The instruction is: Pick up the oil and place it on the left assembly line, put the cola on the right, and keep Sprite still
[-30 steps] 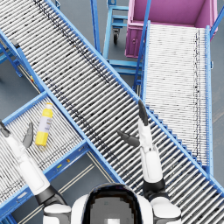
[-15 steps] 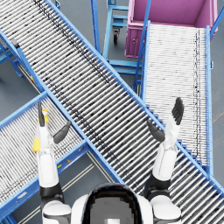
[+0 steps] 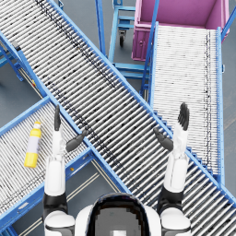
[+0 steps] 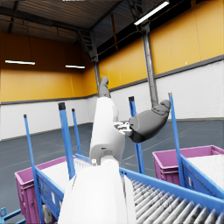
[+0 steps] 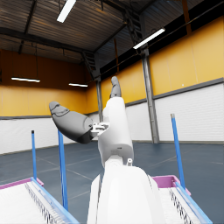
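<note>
Both hands are seen raised and empty in the head view. The left hand is held upright beside the left assembly line, fingers straight, thumb spread, nothing grasped. A second ago it was lowered next to the oil. It has since been lifted clear, and the yellow bottle is left lying on its side on that line's rollers, near the arm but untouched. The bottle also appears slightly farther along the rollers than before. The right hand has been swung outward from over the wide middle conveyor towards the right assembly line. It is likewise held upright and released. From this the oil step is judged done. No cola and no Sprite are shown, so the remaining steps cannot be judged.

In the left wrist view, the left hand is shown pointing upward against the yellow-and-white hall wall, thumb stuck out sideways, palm empty. A roller track and a pink crate are seen below it. The oil is not shown.

In the right wrist view, the right hand is posed the same way: fingers up, thumb out to the side, nothing held. The oil is not shown here either.
</note>
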`<state>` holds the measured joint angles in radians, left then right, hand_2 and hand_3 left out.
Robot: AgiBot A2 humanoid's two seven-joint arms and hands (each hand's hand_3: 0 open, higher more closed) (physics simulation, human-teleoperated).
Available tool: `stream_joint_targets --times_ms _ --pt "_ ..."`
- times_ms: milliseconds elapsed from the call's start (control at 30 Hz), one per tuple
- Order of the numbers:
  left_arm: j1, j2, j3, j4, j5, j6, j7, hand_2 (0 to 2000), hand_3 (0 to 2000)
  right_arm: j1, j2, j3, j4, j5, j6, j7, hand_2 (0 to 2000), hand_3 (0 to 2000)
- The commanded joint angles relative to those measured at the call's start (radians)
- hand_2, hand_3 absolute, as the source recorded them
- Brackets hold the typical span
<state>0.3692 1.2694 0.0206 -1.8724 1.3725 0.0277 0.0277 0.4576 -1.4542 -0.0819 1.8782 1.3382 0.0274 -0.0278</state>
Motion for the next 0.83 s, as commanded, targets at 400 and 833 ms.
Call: stream_joint_targets --times_ms 400,833 --pt "-0.055 -0.043 0.124 0.052 -0.254 0.050 0.050 0 0 -0.115 0.169 0.194 -0.056 -0.231 0.049 -0.050 0 0" --pt "-0.080 -0.062 0.181 0.076 -0.371 0.073 0.073 0 0 -0.168 0.247 0.283 -0.082 -0.337 0.072 -0.073 0 0"
